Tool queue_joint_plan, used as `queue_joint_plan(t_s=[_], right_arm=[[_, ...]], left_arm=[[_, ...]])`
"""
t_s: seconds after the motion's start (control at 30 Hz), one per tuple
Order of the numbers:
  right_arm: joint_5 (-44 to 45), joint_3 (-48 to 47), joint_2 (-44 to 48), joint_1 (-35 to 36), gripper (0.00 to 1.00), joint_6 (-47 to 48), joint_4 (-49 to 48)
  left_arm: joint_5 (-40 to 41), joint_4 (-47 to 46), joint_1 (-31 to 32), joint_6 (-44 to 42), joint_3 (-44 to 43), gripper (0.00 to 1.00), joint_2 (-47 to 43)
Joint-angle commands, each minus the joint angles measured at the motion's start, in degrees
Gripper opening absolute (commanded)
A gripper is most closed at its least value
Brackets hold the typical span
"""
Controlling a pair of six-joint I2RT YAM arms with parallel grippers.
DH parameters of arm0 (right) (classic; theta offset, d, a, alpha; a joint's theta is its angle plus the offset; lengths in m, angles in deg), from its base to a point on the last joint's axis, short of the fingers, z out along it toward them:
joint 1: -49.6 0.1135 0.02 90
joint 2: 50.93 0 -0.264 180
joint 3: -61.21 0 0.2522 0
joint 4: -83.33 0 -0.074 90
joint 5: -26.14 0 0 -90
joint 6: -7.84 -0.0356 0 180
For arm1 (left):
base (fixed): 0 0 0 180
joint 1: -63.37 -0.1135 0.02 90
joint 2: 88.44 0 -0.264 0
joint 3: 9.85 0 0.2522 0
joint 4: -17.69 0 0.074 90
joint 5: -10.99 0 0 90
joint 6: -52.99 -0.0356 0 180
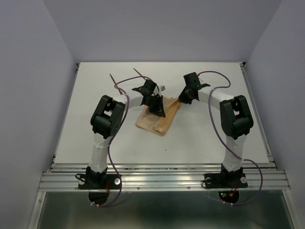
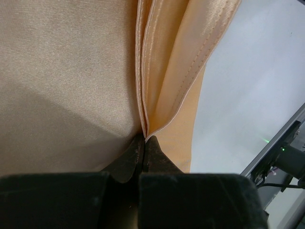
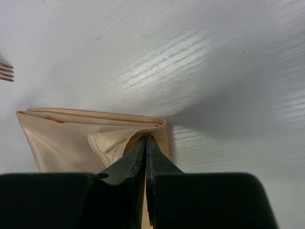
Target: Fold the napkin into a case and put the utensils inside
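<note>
The tan napkin lies partly folded in the middle of the table. My left gripper is shut on a hemmed fold of the napkin on its upper side. My right gripper is shut on the napkin's far right corner. Two thin reddish-brown utensils lie behind it: one at the far left, the other further right. The fork's tines show at the left edge of the right wrist view.
The white table is bordered by a metal rail at the near edge and grey walls on the sides. Purple cables loop beside each arm. A small dark speck lies in front of the napkin.
</note>
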State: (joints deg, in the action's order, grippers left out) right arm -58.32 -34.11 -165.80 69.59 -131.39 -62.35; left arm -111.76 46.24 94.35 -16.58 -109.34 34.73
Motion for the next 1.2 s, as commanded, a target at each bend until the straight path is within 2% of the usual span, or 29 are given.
queue_joint_plan(t_s=[0.0,0.57,1.03,1.07,1.13,1.17], right_arm=[[-1.4,-3.3,-1.1,0.1,0.07,1.1,0.3],[-3.3,-8.8,-5.6,2.8,0.06,1.3,1.4],[-1.0,-10.2,-10.5,4.6,0.06,0.5,3.3],[-0.8,-10.1,-10.8,4.6,0.06,0.4,3.4],[-0.4,-9.8,-11.8,4.6,0.06,0.2,3.8],[-0.4,-9.7,-12.2,4.6,0.06,0.3,3.9]], left_arm=[[0.5,0.9,-0.2,-1.4,0.5,0.00,1.3],[0.1,0.9,-0.2,-1.8,0.4,0.00,1.5],[1.8,0.7,-0.1,-0.8,1.8,0.00,-0.9],[2.1,1.1,-0.2,-0.7,2.3,0.01,-1.4],[3.4,1.5,-0.1,-0.3,3.5,0.18,-2.9],[3.8,1.6,-0.1,-0.1,3.8,0.33,-4.2]])
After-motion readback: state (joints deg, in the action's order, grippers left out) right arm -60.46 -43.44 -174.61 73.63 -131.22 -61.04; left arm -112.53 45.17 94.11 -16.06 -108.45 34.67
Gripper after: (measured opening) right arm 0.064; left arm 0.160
